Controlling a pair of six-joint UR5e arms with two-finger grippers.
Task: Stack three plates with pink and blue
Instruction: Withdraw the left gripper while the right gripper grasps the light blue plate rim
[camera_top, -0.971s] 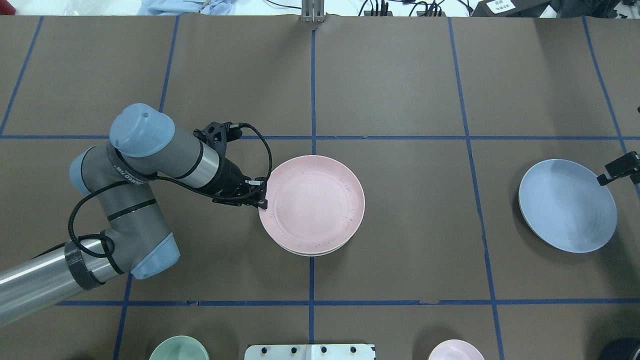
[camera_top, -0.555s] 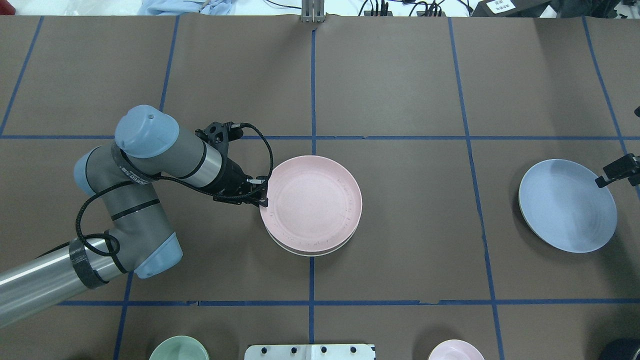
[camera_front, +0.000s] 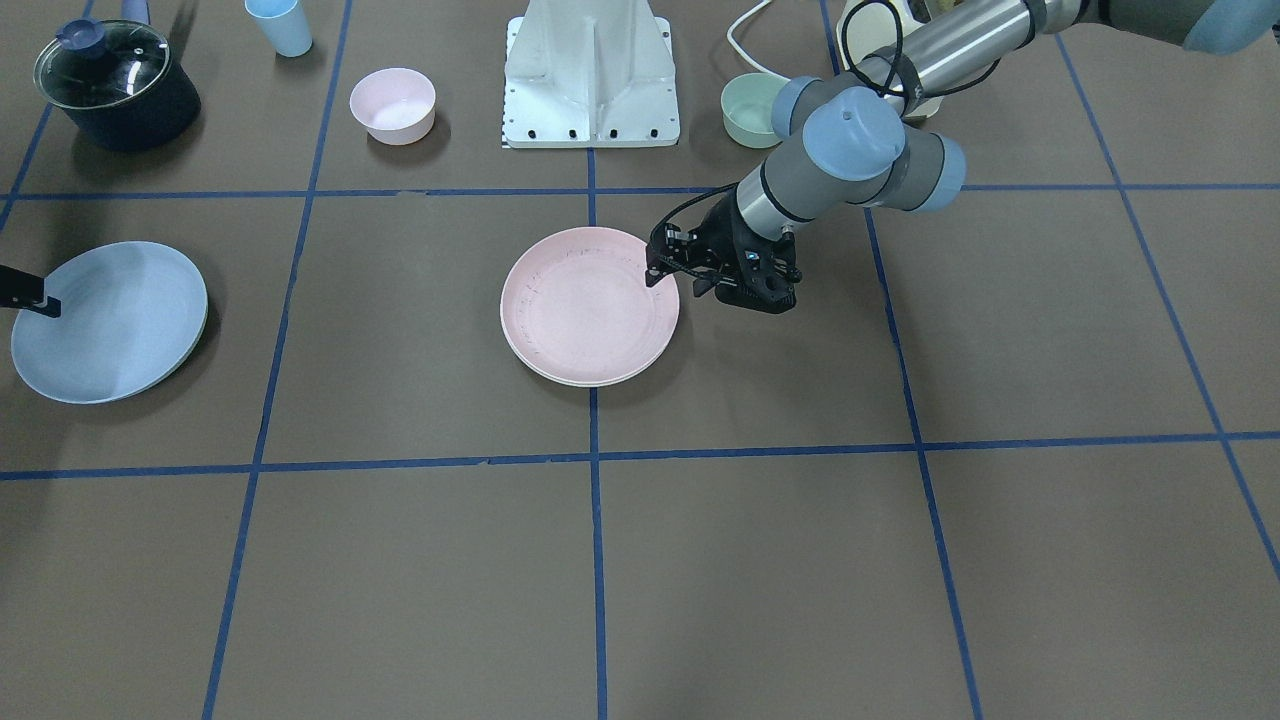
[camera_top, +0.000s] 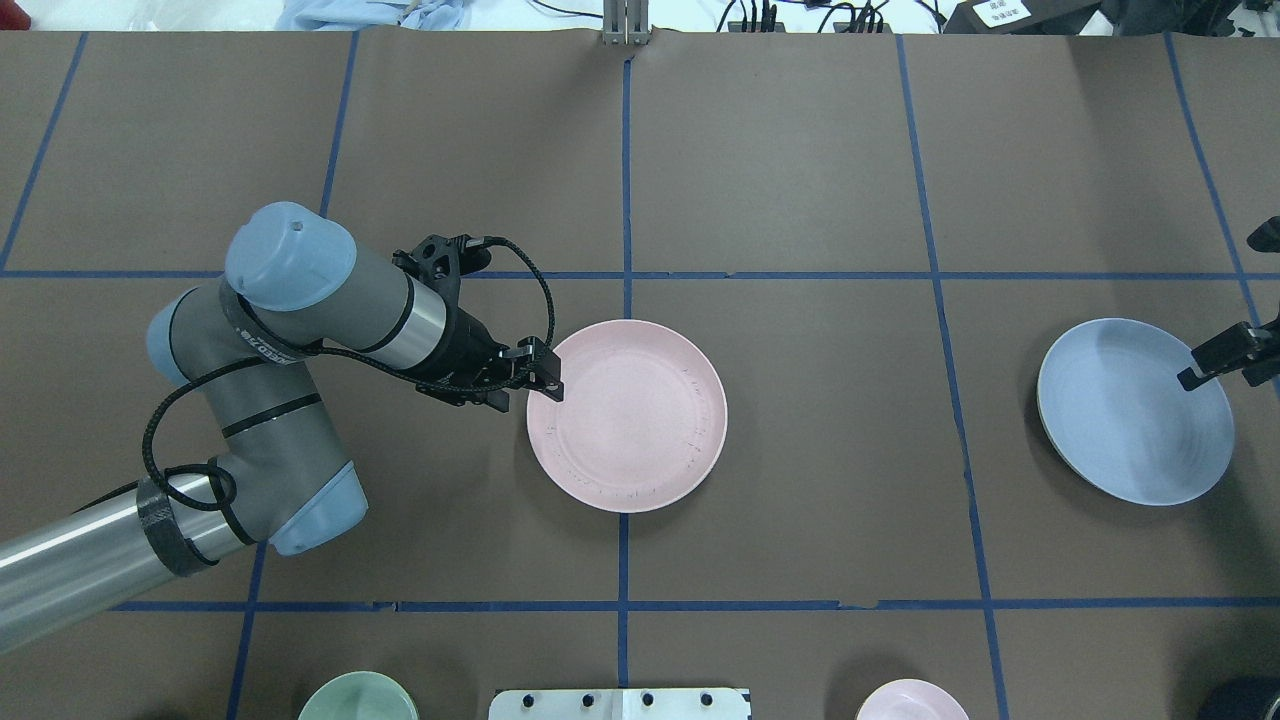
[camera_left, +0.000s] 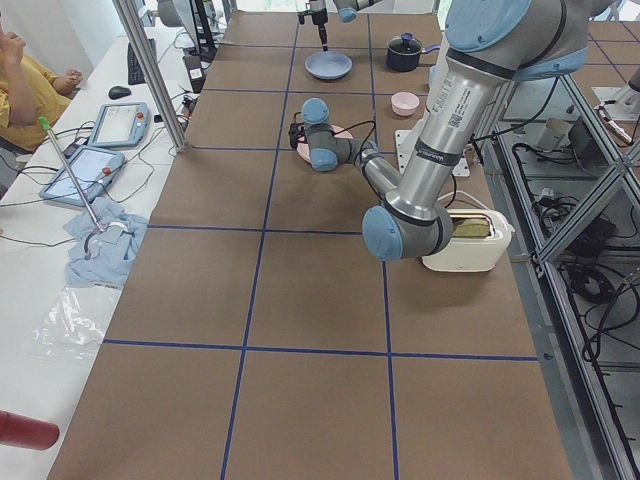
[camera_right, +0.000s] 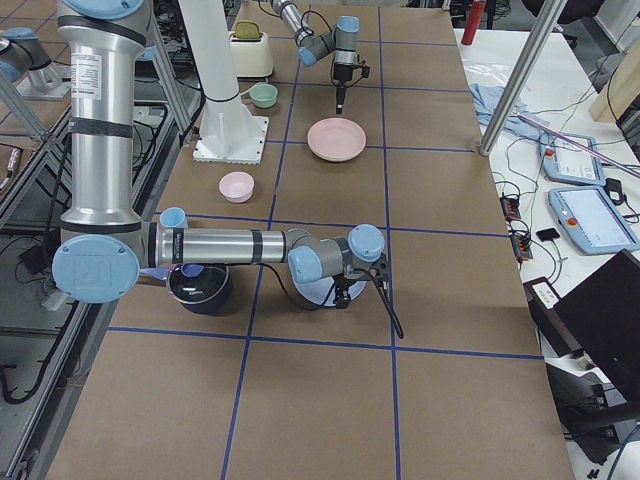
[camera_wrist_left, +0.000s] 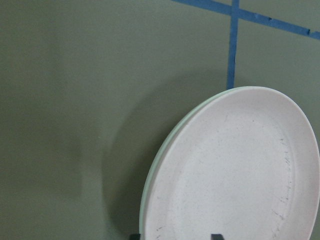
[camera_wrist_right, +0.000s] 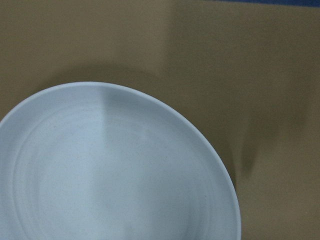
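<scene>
The pale pink plate (camera_top: 627, 415) lies flat at the table's middle, on top of the cream-white plate (camera_wrist_left: 150, 186), of which only a thin rim shows. My left gripper (camera_top: 545, 372) hovers at the pink plate's near-left rim, open and holding nothing; its two tips show apart at the bottom of the left wrist view. The light blue plate (camera_top: 1135, 410) sits alone far to the right and fills the right wrist view (camera_wrist_right: 110, 170). My right gripper (camera_top: 1218, 360) reaches over the blue plate's right rim; I cannot tell whether it is open or shut.
A green bowl (camera_front: 752, 108), a small pink bowl (camera_front: 393, 103), a lidded dark pot (camera_front: 115, 85) and a light blue cup (camera_front: 280, 25) stand along the robot's edge beside the white base (camera_front: 590, 80). A toaster (camera_left: 465, 240) sits behind the left arm.
The pink plate, held tilted by its rim before, now lies flat on the cream plate and the left gripper has let go. The right gripper has moved inward over the blue plate's rim.
</scene>
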